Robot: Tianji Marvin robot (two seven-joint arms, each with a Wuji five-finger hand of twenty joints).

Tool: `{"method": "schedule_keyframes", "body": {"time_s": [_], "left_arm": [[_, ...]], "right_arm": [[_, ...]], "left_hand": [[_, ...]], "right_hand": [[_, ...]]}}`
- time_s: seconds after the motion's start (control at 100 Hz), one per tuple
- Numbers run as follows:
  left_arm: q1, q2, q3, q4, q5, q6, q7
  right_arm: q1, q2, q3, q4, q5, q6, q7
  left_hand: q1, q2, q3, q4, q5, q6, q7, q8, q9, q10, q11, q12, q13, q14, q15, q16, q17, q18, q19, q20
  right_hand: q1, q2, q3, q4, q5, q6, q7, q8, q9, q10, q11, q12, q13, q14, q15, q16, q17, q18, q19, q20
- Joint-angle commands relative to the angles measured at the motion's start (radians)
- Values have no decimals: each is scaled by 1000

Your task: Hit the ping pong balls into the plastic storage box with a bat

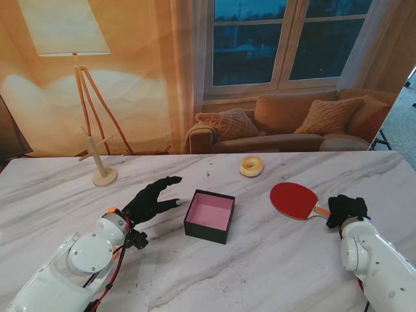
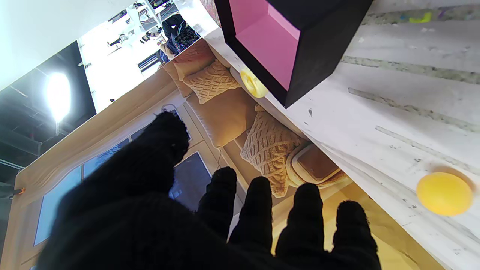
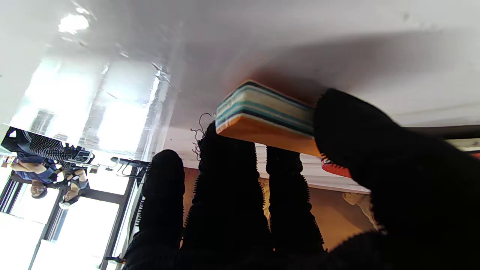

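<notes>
The red bat (image 1: 294, 199) lies flat on the marble table at the right, its wooden handle (image 3: 266, 120) pointing right and slightly toward me. My right hand (image 1: 346, 209) is at that handle, thumb (image 3: 360, 131) on one side and fingers (image 3: 225, 180) on the other, not yet closed on it. The black storage box (image 1: 209, 216) with a pink inside stands mid-table, open side up. My left hand (image 1: 153, 198) hovers just left of the box, fingers spread and holding nothing. One orange-yellow ping pong ball (image 2: 444, 193) rests on the table beside my left wrist, showing as a sliver (image 1: 112, 210) in the stand view.
A glazed doughnut (image 1: 251, 166) lies beyond the box near the table's far edge. A wooden peg stand (image 1: 101, 162) rises at the far left. A printed backdrop of a sofa and lamp stands behind the table's far edge.
</notes>
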Motion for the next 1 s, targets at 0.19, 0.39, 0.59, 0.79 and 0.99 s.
{"method": "schedule_keyframes", "body": {"time_s": [0.19, 0.39, 0.59, 0.79, 0.99], "left_arm": [[2, -4, 0, 5, -1, 0, -12], [3, -4, -2, 3, 1, -2, -12], [4, -3, -2, 3, -1, -2, -14], [4, -4, -3, 3, 0, -4, -12], [4, -4, -3, 4, -1, -6, -12]], "right_arm": [[-28, -4, -3, 9, -6, 17, 26], [-27, -5, -1, 13, -2, 21, 23], [-27, -6, -2, 20, -1, 25, 12], [-26, -6, -2, 24, 4, 25, 8], [-22, -7, -3, 31, 10, 19, -2]], "left_hand": [[-4, 21, -20, 21, 4, -9, -2, 6, 31, -6, -17, 12, -26, -2, 4, 8, -16, -12, -7, 22], [-4, 22, -21, 21, 4, -9, -2, 5, 31, -6, -17, 12, -27, -3, 4, 8, -16, -12, -7, 22], [-4, 21, -21, 21, 5, -9, -2, 6, 31, -6, -17, 12, -27, -3, 4, 8, -16, -11, -7, 22], [-4, 22, -22, 21, 5, -9, -1, 6, 32, -6, -17, 12, -27, -2, 4, 8, -16, -11, -7, 22], [-4, 23, -23, 21, 6, -9, -2, 6, 31, -6, -18, 12, -27, -2, 4, 8, -16, -12, -7, 22]], "right_hand": [[82, -21, 56, -82, 89, -83, 92, -108, 12, -1, 15, -10, 19, -15, -6, -33, -1, 7, -6, -27], [85, 0, 62, -73, 95, -85, 61, -155, 15, 0, -9, -30, 21, 0, -47, -72, -2, 11, -35, -53], [108, -12, 69, -77, 130, -107, 79, -161, 25, -2, -12, -37, 20, 7, -49, -76, -3, 11, -35, -58], [134, 5, 59, -83, 161, -130, 101, -187, 31, -6, -11, -43, 19, 16, -45, -85, 2, 14, -34, -63], [155, 33, 53, -81, 203, -144, 113, -199, 38, -6, -14, -48, 21, 26, -46, -95, 7, 16, -36, -70]]}}
